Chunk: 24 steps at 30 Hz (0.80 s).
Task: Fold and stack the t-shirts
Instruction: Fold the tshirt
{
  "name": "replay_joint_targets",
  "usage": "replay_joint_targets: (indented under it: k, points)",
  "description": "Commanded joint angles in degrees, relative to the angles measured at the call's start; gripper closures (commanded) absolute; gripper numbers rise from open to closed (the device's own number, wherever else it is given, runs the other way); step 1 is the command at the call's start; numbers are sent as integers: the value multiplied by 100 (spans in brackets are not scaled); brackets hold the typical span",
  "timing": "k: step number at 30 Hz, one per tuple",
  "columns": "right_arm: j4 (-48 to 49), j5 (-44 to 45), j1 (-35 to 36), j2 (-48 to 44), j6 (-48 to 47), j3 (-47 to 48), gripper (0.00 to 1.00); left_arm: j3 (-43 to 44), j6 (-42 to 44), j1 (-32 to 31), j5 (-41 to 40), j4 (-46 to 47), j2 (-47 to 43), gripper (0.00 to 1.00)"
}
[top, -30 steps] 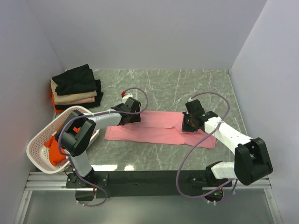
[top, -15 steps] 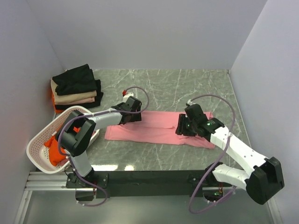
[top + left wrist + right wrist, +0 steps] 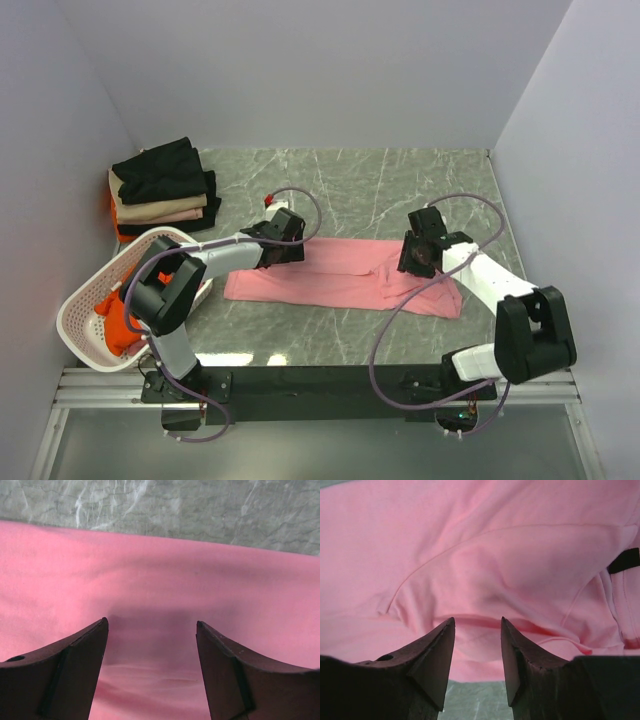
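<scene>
As it lies now, the light pink cotton t-shirt (image 3: 335, 285) is a long narrow strip on the grey marbled bench (image 3: 380, 190). Its long axis runs left to right across the middle, in front of both arm bases.

Item, left hand (image 3: 282, 252): over the far edge of the strip's left half. The left wrist view shows its dark fingers (image 3: 75, 655) spread wide, nothing between them, pink cloth directly beneath.

Item, right hand (image 3: 413, 262): over the strip's right end, where seams and a sleeve bunch up. The right wrist view shows its jaws parted more narrowly and empty, with rumpled pink cloth below the tips.

Item, stack of folded shirts, black on top with beige and pink layers beneath (image 3: 160, 185): far left corner, well apart from the strip.

Item, white perforated plastic basket (image 3: 75, 300): near left, holding an orange-red shirt (image 3: 120, 320).

Judgement: each hand is stationed near one end of the same axis, so the next fold likely runs end over end along the strip. The right end is the far one from the stack and would travel leftward. The left arm is the nearer for carrying the finished bundle across.
</scene>
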Motion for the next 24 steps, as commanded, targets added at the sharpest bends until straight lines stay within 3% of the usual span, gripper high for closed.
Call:
replay_joint_targets:
  k: [1,11,24]
  points:
    - [295,116,-67,265,-171,300,51,-82,96,-23,-87,111,-122,23]
    - [-153,99,-59,126,-136,-113,52,-179,175,-23,-69,252,-165,23]
    - [-1146,-1254,319,-657,-127,-60,51,-346,254,-23,-166,375,-332,23]
